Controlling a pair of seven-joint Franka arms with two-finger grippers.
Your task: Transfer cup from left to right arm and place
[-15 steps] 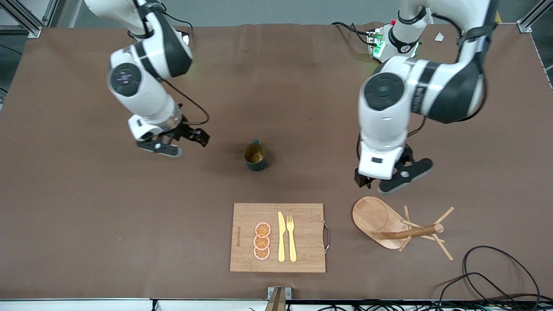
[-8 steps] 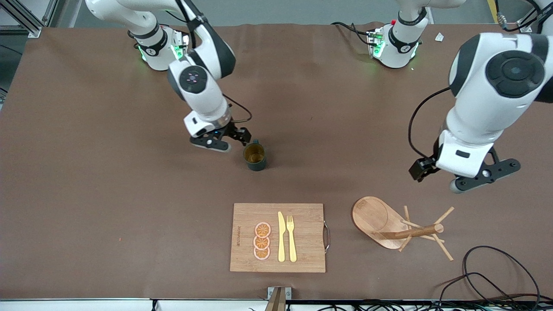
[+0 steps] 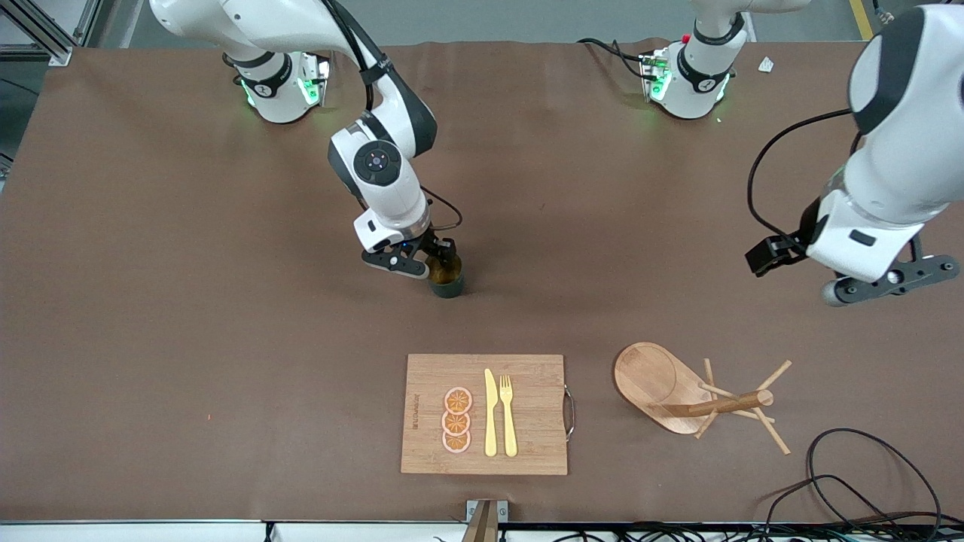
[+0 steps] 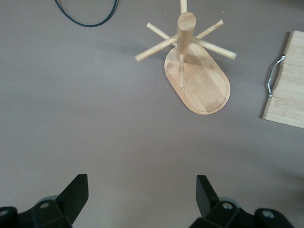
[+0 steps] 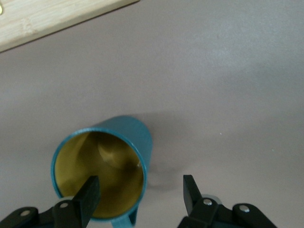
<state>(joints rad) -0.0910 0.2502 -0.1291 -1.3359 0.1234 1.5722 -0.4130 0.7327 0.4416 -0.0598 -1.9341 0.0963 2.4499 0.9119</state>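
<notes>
The cup [image 3: 449, 284], a dark teal mug with a yellowish inside, stands upright on the brown table mid-way between the arms. My right gripper [image 3: 432, 264] is down at its rim, open. In the right wrist view one finger [image 5: 84, 197] hangs inside the cup [image 5: 124, 137] and the other finger [image 5: 191, 190] outside it, straddling the wall beside the handle [image 5: 124, 219]; neither touches it. My left gripper [image 3: 892, 281] hangs open and empty over bare table at the left arm's end, nothing between its fingertips [image 4: 142, 192].
A bamboo cutting board [image 3: 527, 376] with a knife, a fork and orange slices lies nearer the camera than the cup. The wooden peg rack [image 3: 655, 376] stands beside it toward the left arm's end. Black cables [image 3: 866, 467] lie at the table's corner.
The right arm swept over to the cup and lowered its gripper onto the rim, jaws narrowing a little. The left arm swung away toward its own end of the table.
</notes>
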